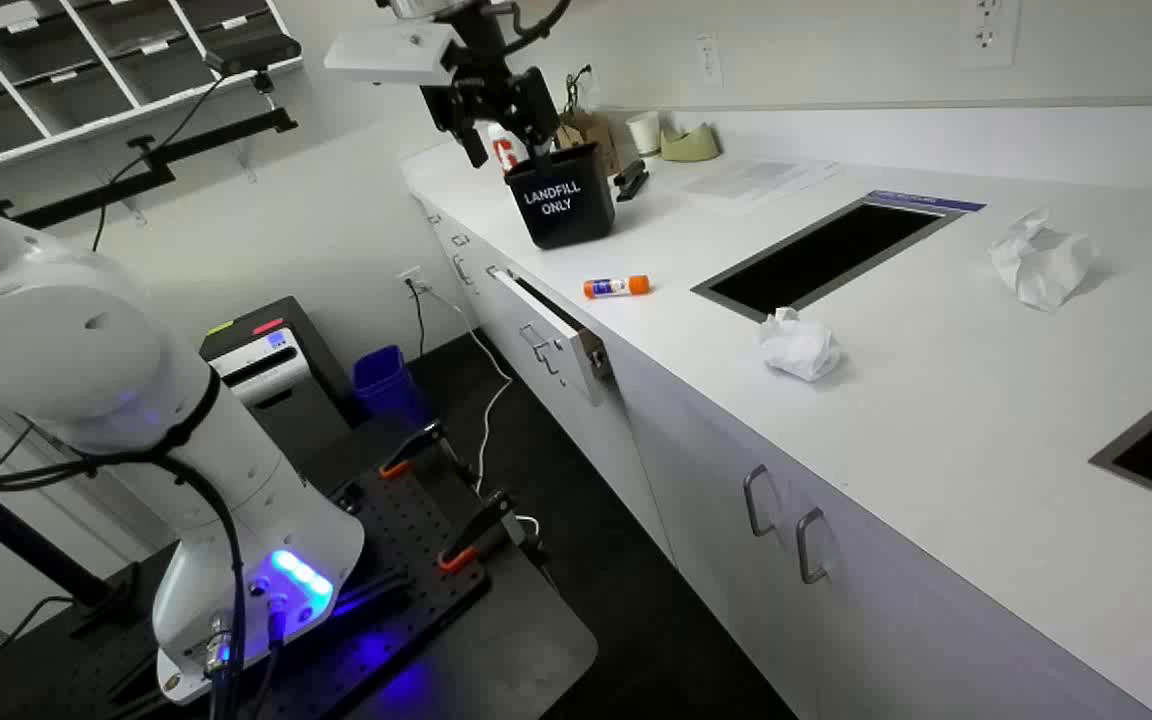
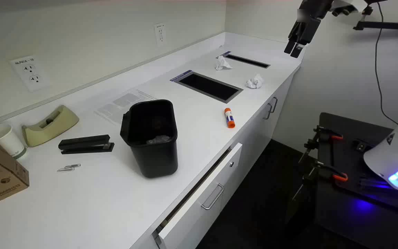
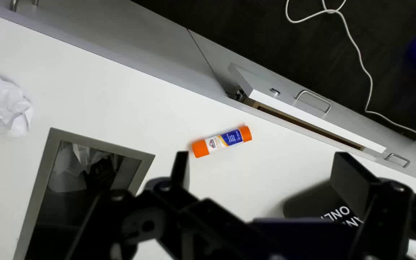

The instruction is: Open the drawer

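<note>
Sitting partly open beneath the edge of the desk point(image 2: 92, 207), the drawer point(image 2: 204, 195) is probably rigid, weighty yet free-sliding; hooking its slick silver handle point(image 2: 216, 199) at mid-bar seems surest. The tool point(image 3: 262, 162) hangs well apart, released, jaws spread around nothing.

White counter point(image 2: 199, 147), and there's a glue stick point(image 2: 229, 118) near its edge! Black bin point(image 2: 157, 159) upright, stapler point(image 2: 86, 144) beside it, crumpled papers point(image 2: 255, 81) too.

The arm point(image 1: 66, 345) holds its end effector point(image 3: 264, 171) angled downward (fingers point(image 3: 347, 180) spread wide).
</note>
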Available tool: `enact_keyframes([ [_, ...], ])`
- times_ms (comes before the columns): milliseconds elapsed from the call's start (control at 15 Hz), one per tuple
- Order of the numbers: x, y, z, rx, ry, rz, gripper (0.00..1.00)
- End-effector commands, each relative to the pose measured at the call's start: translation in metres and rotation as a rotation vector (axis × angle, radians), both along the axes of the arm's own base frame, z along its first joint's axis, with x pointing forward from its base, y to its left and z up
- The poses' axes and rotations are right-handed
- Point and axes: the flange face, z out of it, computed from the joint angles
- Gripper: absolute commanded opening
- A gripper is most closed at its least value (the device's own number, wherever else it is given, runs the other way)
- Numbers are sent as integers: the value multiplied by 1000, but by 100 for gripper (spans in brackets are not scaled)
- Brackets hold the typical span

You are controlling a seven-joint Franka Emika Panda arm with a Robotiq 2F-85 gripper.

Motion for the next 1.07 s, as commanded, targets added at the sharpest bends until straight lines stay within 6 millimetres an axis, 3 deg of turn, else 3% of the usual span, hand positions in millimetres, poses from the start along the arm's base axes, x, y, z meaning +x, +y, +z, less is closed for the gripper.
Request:
enact_keyframes([
  [0,0,0,1,0,1,0,100],
  [533,1,6,2,-11,-5,9,100],
  [733,-4,57,6,-81,-26,135,100],
  [1000,-21,147,-8,-196,-16,356,100],
])
